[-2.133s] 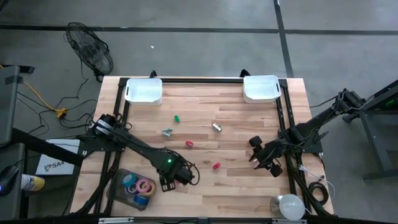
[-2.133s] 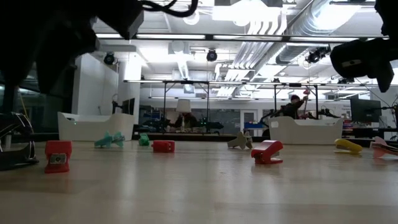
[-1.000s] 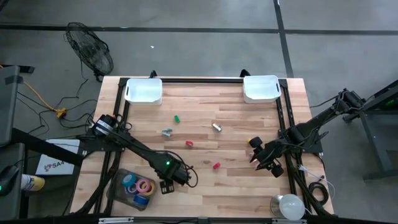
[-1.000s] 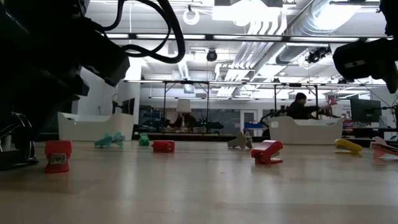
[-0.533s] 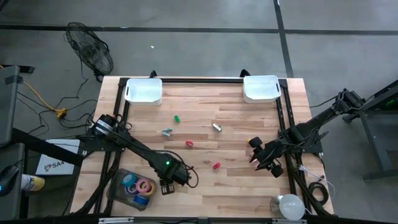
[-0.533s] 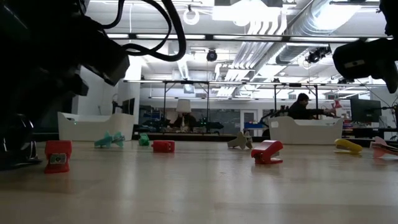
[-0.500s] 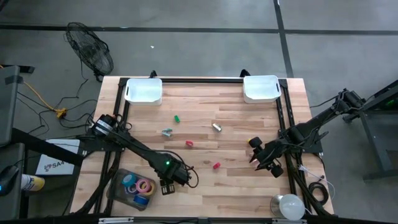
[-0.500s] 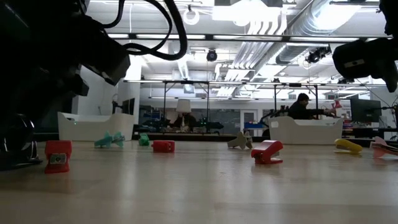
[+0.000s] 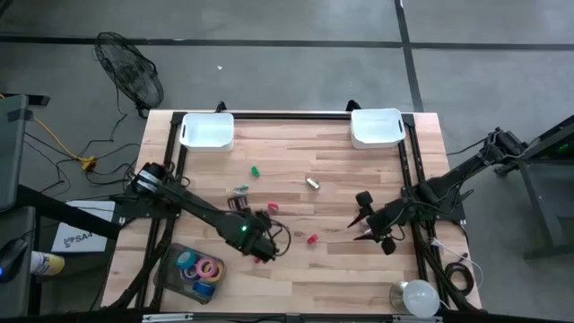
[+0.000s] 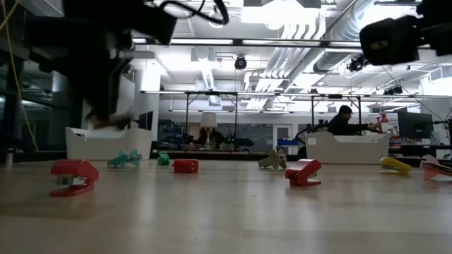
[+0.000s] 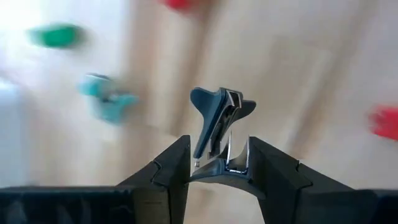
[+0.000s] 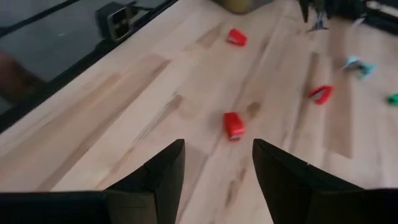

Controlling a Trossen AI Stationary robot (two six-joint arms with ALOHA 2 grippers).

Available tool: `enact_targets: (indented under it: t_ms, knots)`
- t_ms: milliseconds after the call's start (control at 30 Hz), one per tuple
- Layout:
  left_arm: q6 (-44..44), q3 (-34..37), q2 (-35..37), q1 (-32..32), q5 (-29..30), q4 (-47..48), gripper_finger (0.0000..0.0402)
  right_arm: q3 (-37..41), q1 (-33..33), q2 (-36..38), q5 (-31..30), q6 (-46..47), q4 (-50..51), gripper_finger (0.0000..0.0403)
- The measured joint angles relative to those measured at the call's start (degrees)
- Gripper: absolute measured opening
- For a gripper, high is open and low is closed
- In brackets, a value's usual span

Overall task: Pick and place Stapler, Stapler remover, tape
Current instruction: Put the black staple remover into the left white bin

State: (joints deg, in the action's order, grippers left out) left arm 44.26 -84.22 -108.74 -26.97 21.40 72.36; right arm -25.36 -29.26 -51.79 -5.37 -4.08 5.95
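Fig. Carry step, staple remover in hand; views read left to right.

- **Lower left of the high view:** the tape rolls (image 9: 199, 267) lie together in a clear tub (image 9: 176, 254).
- **Left of centre:** my left gripper (image 9: 239, 205) hangs above the table. Its wrist view shows the claw (image 11: 217, 146) narrowed onto a dark blue staple remover (image 11: 214, 115), pinched at its lower end and standing upright between the fingers.
- **On the table:** a red stapler (image 10: 74, 176) and a teal staple remover (image 9: 240, 190) lie unheld.
- **Right:** my right gripper (image 12: 217, 144) waits over the boards, claw spread with nothing in it.

I judge the pick done. Next I must carry the remover to a white bin (image 9: 207, 130) and release it inside the rim. Which bin it belongs in I cannot tell.

From above, the held remover is lost against the dark arm. In the low view the left arm is only a dark blur.
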Motion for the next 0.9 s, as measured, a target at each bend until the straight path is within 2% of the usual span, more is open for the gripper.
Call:
enact_targets:
  t_ms: [167, 233, 367, 567, 733, 900]
  knots:
    - [1.81, -4.47, 0.05, 3.75, 11.38, 14.1, 0.0137, 0.0, 0.0, 0.0, -4.82, -0.5, -1.69, 0.0181]
    - [2.47, -4.86, 0.02, 6.68, 13.88, 17.62, 0.0137, 0.0, 0.0, 0.0, -6.67, -0.5, -1.59, 0.0181]
    - [-4.21, -3.66, 1.61, 14.96, 17.33, 17.72, 0.0137, 0.0, 0.0, 0.0, -11.38, -0.5, -1.59, 0.0181]
    - [-15.14, -3.29, 3.07, 31.16, 22.7, 16.77, 0.0137, 0.0, 1.01, 0.0, -17.03, -0.85, -1.66, 0.0181]
    - [-22.87, -3.31, 4.03, 45.38, 21.45, 16.31, 0.0137, 0.0, 4.45, 0.0, -17.2, -1.01, -1.47, 0.0181]
    - [-30.34, -3.28, 4.01, 57.4, 15.0, 14.6, 0.0137, 0.0, 7.97, 0.0, -16.62, -2.52, -1.22, 0.0181]
